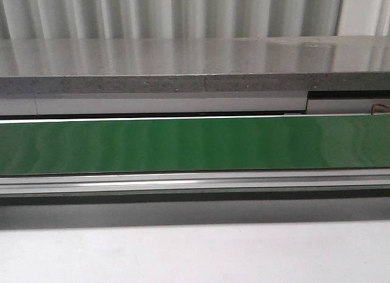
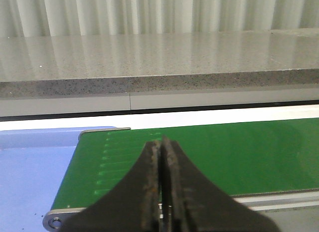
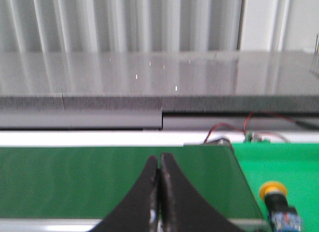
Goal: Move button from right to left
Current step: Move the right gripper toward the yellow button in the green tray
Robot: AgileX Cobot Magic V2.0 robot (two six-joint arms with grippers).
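The button (image 3: 278, 202), with a round yellow cap, black collar and clear-and-blue block, shows only in the right wrist view. It stands on a bright green surface (image 3: 284, 164) just past the end of the dark green conveyor belt (image 3: 75, 179). My right gripper (image 3: 160, 164) is shut and empty over the belt, apart from the button. My left gripper (image 2: 162, 148) is shut and empty over the belt's other end (image 2: 99, 162). Neither gripper nor the button shows in the front view.
The green belt (image 1: 195, 143) runs across the front view, with a metal rail (image 1: 195, 182) in front and a grey stone ledge (image 1: 183, 67) behind. A blue surface (image 2: 30, 167) lies beyond the belt's left end. Red and black wires (image 3: 234, 128) lie near its right end.
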